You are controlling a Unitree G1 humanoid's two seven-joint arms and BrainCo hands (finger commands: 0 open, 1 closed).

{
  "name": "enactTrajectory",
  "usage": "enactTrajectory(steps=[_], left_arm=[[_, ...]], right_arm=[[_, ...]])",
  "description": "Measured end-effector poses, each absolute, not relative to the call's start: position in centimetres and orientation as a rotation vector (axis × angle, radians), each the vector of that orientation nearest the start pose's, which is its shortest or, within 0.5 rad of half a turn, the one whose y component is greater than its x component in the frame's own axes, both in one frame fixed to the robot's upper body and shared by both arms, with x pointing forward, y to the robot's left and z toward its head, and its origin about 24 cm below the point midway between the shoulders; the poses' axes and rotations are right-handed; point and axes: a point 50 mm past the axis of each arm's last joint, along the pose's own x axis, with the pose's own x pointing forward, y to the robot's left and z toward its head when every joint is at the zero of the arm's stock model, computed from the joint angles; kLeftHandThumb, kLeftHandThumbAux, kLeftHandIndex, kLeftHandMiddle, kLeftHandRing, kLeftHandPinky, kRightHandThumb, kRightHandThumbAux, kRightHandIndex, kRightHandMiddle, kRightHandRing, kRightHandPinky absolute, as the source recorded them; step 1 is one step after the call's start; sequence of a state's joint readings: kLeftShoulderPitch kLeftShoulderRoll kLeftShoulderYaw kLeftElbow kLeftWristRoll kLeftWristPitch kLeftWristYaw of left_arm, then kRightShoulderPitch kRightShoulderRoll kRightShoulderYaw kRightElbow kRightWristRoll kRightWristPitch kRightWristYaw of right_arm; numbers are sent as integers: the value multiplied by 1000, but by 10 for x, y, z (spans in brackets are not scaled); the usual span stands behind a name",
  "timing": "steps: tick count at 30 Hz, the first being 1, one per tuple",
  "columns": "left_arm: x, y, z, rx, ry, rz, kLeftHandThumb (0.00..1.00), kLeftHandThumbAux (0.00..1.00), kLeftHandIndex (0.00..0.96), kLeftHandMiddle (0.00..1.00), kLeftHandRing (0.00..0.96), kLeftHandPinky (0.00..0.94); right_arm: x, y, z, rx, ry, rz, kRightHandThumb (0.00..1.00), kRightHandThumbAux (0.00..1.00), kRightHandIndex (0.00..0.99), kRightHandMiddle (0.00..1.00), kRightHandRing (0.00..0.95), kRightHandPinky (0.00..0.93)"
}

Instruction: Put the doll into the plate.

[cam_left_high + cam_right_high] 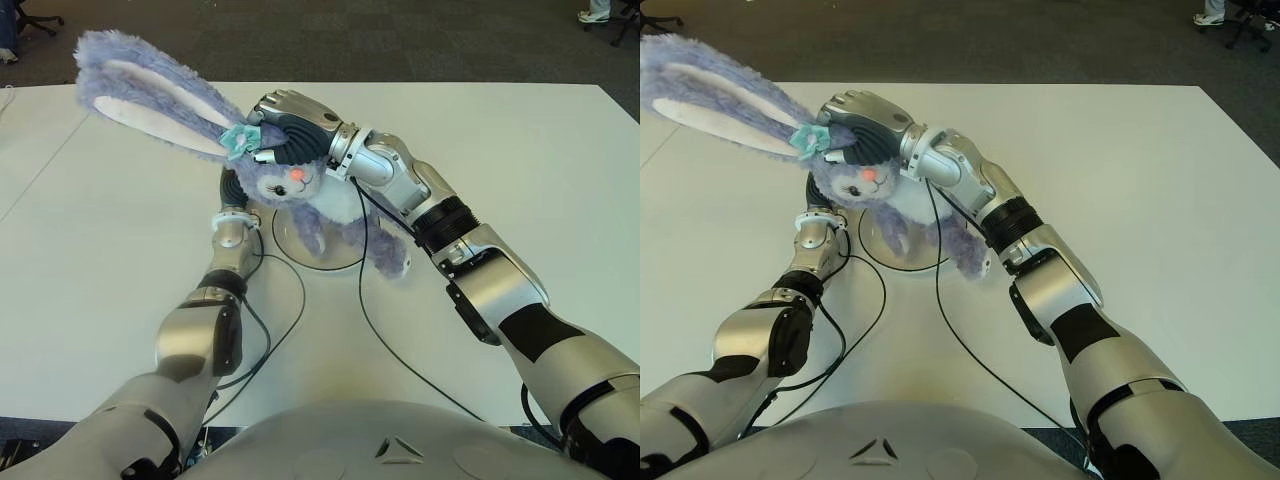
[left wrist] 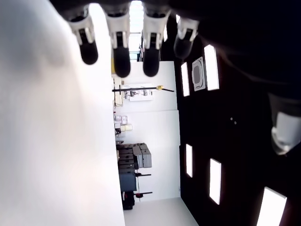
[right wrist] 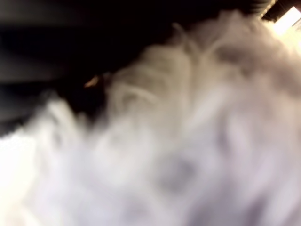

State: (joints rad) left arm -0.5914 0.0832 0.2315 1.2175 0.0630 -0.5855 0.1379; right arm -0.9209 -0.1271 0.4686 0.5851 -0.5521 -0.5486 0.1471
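White table (image 1: 520,170) fills the scene, with dark carpet beyond its far edge. On the left, the left hand (image 2: 127,42) shows just beside the plate's left rim, largely hidden behind the doll; its own wrist view shows straight, relaxed fingers holding nothing. At centre, a clear round plate (image 1: 345,262) lies on the table. A purple long-eared bunny doll (image 1: 290,180) hangs above it, legs dangling to the plate, with the right hand (image 1: 290,125) clamped over its head. Risk: one foot hangs past the right rim, so a release now could leave the doll flopped half outside.
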Motion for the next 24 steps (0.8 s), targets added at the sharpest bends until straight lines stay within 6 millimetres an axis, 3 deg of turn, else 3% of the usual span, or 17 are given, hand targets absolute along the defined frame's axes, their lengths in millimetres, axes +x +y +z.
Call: enactTrajectory(steps=[8,9,15,20,24], left_arm=[[325,175,-2,62,57,203,0,392,0,111,103,51],[325,175,-2,62,57,204,0,384,0,91,90,40],[326,175,-3,66,66,220,0,401,0,57,74,92],[326,174,-3,81,81,238,0,419,0,40,57,55],[327,172,-4,102,91,231,0,448,0,57,68,79]], right_arm=[[324,14,174,-982,-834,855,718,709,439,719,724,678],[323,14,173,-982,-831,858,715,710,435,688,690,617],[318,17,170,-986,-824,876,713,710,433,632,620,545],[316,15,168,-997,-825,879,712,710,433,629,614,570],[317,13,164,-1010,-816,876,712,712,434,628,615,592]])
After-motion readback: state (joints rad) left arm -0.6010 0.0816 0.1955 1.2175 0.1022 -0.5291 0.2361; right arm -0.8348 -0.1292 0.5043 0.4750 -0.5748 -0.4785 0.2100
